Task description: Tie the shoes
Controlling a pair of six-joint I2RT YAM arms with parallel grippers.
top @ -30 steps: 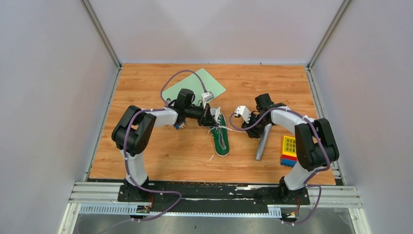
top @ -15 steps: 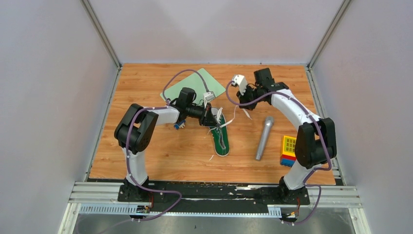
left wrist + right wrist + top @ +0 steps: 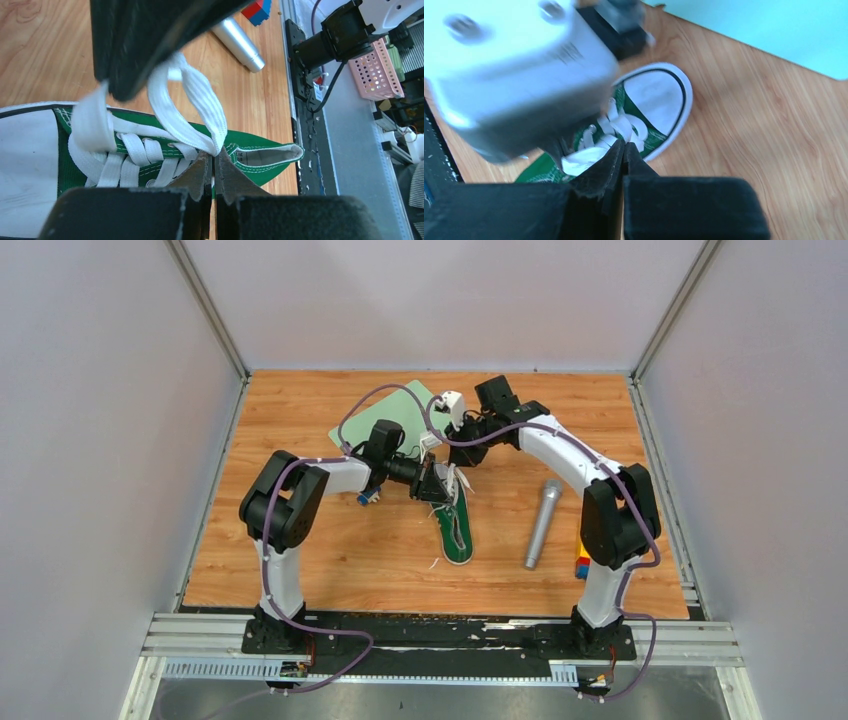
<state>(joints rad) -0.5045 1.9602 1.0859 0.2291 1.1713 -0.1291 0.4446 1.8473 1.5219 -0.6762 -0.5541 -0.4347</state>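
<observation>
on the wooden table [image 3: 350, 540], near its middle, lies the green sneaker [image 3: 457, 535], on its sole, heel toward the arms and white toe cap toward the back wall. the left gripper [image 3: 214, 162] reaches in from the left over the front of the shoe; its jaws are pressed together on a loop of white lace [image 3: 200, 100], pinching it just above the tongue. that loop rises off the eyelets and runs up to the right gripper [image 3: 624, 149], which comes in from the far right side and hangs just above the toe, close beside the left one. its jaws are also together, and the lace lifted to its tip looks nipped between them. the rest of the lacing lies crossed over the tongue. a grey mic [image 3: 541, 523] lies right of the sneaker, apart from it. a pale green mat [image 3: 400, 415] sits at the back, behind the left arm. a coloured block [image 3: 581, 565] shows partly behind the right arm's elbow.
</observation>
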